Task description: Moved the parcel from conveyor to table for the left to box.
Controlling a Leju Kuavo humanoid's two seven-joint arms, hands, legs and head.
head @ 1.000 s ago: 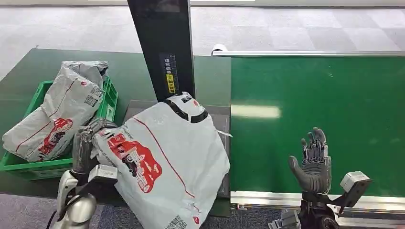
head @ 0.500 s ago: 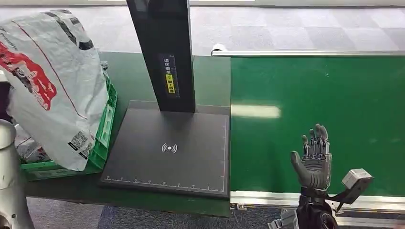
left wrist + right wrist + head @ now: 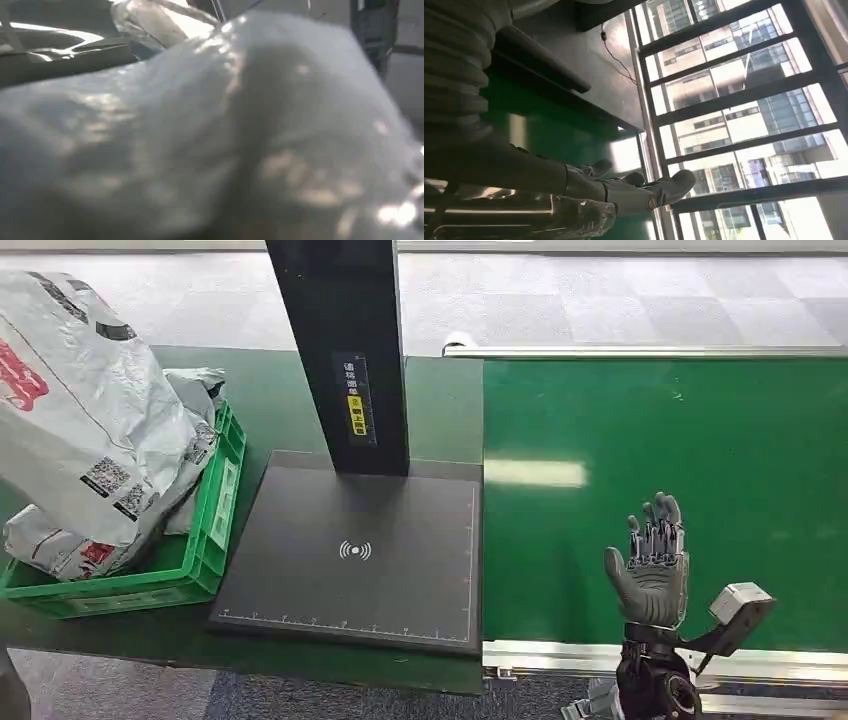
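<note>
The parcel (image 3: 80,410), a big grey plastic bag with red print and barcode labels, hangs tilted over the green crate (image 3: 215,510) at the far left, its lower end against another bag. Its crinkled grey plastic (image 3: 225,140) lies right up against the left wrist camera and hides my left hand, which holds it. My right hand (image 3: 650,575) stands upright and open over the near edge of the green conveyor belt (image 3: 700,440), holding nothing. In the right wrist view the right hand's (image 3: 589,195) fingers are stretched out.
A second grey parcel (image 3: 60,545) lies in the crate under the held one. A black scanner pad (image 3: 350,550) with a tall black post (image 3: 345,350) sits between crate and conveyor. The conveyor's metal rail (image 3: 560,655) runs along its near edge.
The parcel has swung from the scanner pad leftward and up, and is now over the crate. My left hand has left the head view. The right hand barely moved.
</note>
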